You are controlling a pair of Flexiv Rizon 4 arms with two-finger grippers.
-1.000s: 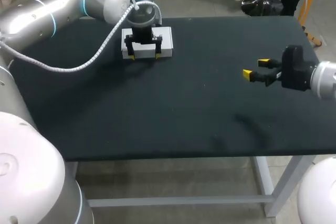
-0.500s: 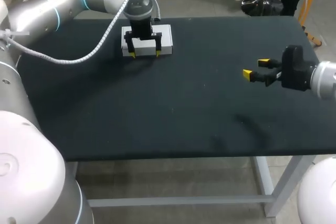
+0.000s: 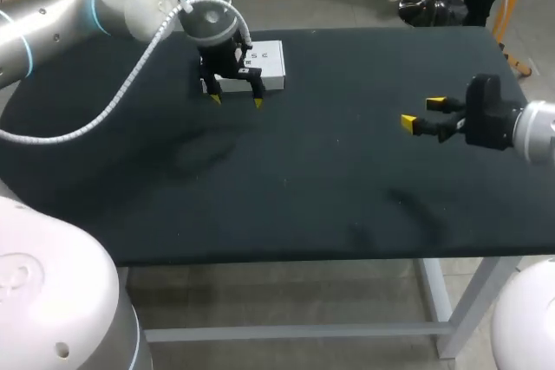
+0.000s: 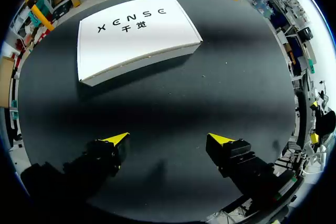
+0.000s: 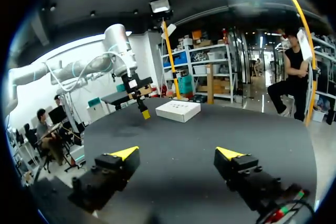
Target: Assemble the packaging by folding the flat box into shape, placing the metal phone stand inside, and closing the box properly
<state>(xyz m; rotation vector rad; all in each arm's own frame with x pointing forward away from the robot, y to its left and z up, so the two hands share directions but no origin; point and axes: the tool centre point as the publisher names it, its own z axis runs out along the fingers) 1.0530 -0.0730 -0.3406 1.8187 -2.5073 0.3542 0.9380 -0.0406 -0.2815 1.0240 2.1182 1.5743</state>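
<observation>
Black desk (image 3: 347, 171) carries one item: a shallow white cardboard box (image 3: 269, 62), lying flat with its printed lid face up. It looks shut on every visible side, so its contents cannot be seen, and no metal phone stand appears anywhere on the desk. Judged handling: light, with thin panels that are stiff when flat but would dent under a hard squeeze, and a smooth, probably slick face. Best held across two opposite side walls, low and gently. Left hand (image 3: 236, 100) hangs just beside the box's near edge, fingers spread and empty, not touching it. Right hand (image 3: 422, 111) is well apart from the box, fingers also spread, holding nothing.
</observation>
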